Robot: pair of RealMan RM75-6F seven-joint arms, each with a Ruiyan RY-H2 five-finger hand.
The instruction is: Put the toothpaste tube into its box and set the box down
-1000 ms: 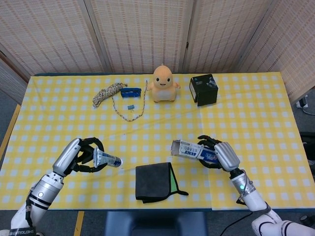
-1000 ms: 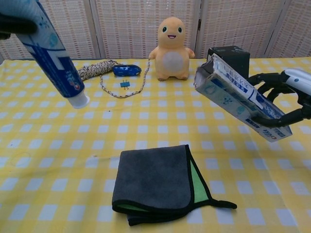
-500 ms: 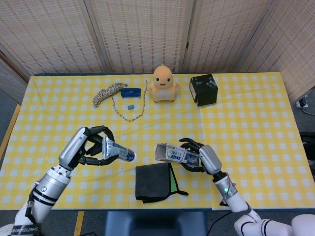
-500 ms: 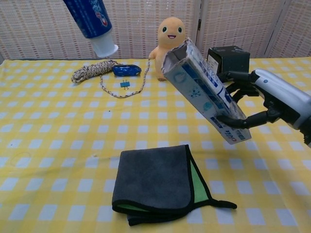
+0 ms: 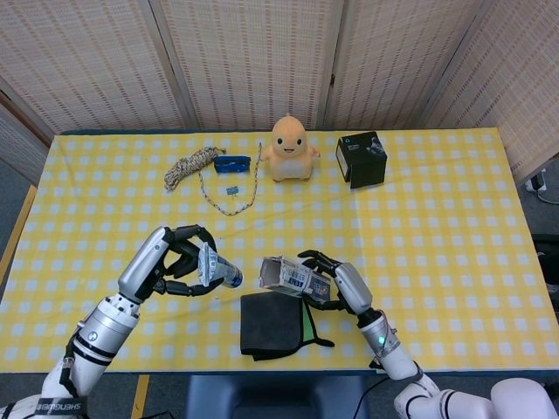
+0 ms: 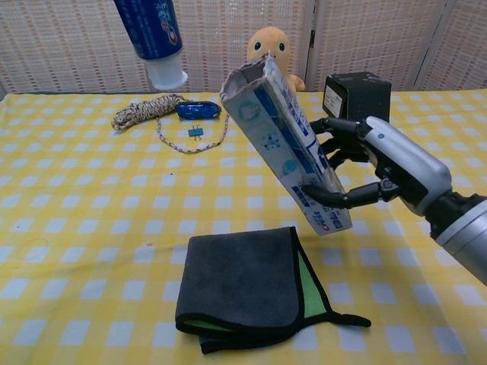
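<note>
My left hand (image 5: pixel 175 260) grips a blue and white toothpaste tube (image 5: pixel 217 269), its white cap pointing right toward the box. In the chest view the toothpaste tube (image 6: pixel 152 38) hangs from the top edge, cap down; the left hand is out of that frame. My right hand (image 5: pixel 339 285) holds the toothpaste box (image 5: pixel 286 276) above the table, its open end facing left, a short gap from the cap. From the chest, the box (image 6: pixel 285 143) tilts with its open end up and left, and the right hand (image 6: pixel 384 169) wraps its lower part.
A folded grey cloth (image 5: pixel 275 323) with a green lining lies just below both hands. At the back stand an orange plush toy (image 5: pixel 288 148), a black box (image 5: pixel 362 159), a coiled rope (image 5: pixel 192 165), a blue object (image 5: pixel 231 162) and a small clip (image 5: pixel 231 190).
Both hands have moved toward each other over the cloth. The box travelled left and tilted more upright; the tube moved right, so the cap and the open end are now close together.
</note>
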